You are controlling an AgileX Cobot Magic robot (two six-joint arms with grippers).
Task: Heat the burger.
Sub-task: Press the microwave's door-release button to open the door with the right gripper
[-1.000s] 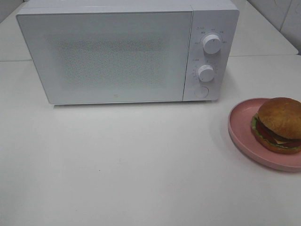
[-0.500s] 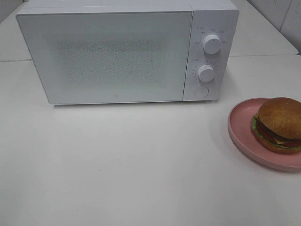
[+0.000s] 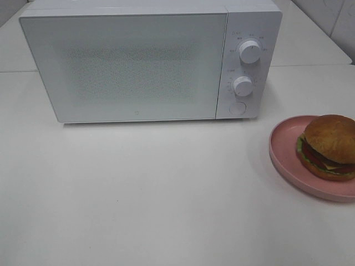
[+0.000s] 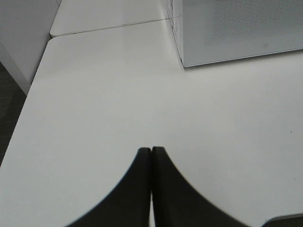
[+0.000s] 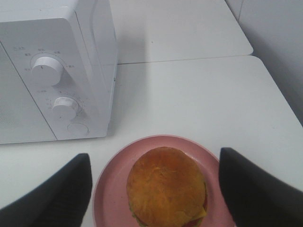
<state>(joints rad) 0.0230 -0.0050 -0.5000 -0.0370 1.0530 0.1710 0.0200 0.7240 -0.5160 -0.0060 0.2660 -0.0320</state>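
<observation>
The burger point(image 3: 329, 146) with its golden-brown bun, lettuce, tomato and cheese sits on a pink plate point(image 3: 283, 145) at the right edge of the table. In the right wrist view the burger point(image 5: 166, 187) lies below and between the two black fingers of my right gripper point(image 5: 158, 189), which stands wide open above it with nothing held. My left gripper point(image 4: 151, 151) is shut and empty over bare table, its fingertips pressed together. Neither arm shows in the exterior high view.
A white microwave point(image 3: 150, 61) with its door closed stands at the back, with two knobs point(image 3: 250, 51) and a round button point(image 3: 238, 108) on its right panel. The plate point(image 5: 113, 179) sits just in front of and right of that panel.
</observation>
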